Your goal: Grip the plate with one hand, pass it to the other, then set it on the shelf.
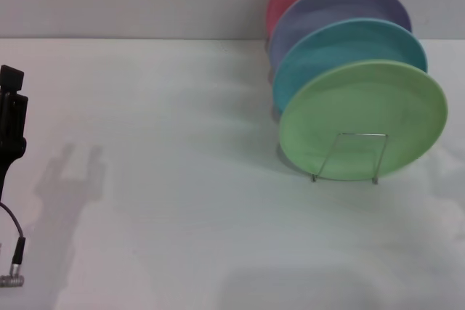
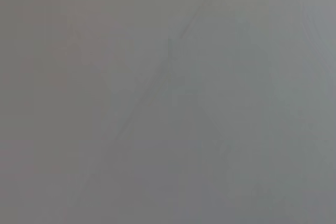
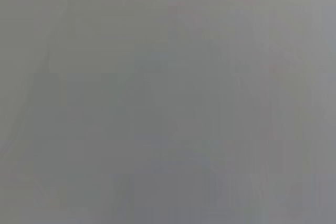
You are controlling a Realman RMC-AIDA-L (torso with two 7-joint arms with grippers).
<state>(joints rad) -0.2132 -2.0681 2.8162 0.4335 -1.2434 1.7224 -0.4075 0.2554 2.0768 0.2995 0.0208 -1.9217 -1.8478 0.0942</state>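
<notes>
Left gripper (image 1: 11, 99) sits at the table's (image 1: 174, 201) left edge, finger state unclear; plate (image 1: 363, 117) stands upright in the rack (image 1: 347, 156), well off to its right, front of 4.

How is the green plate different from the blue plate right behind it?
The green plate is pale green; the blue plate is a teal blue. The green plate stands at the front of the row, its whole face showing, with the wire shelf loop in front of it; the blue plate is partly hidden behind the green one. Both are round, plain and stand on edge, leaning the same way.
</notes>
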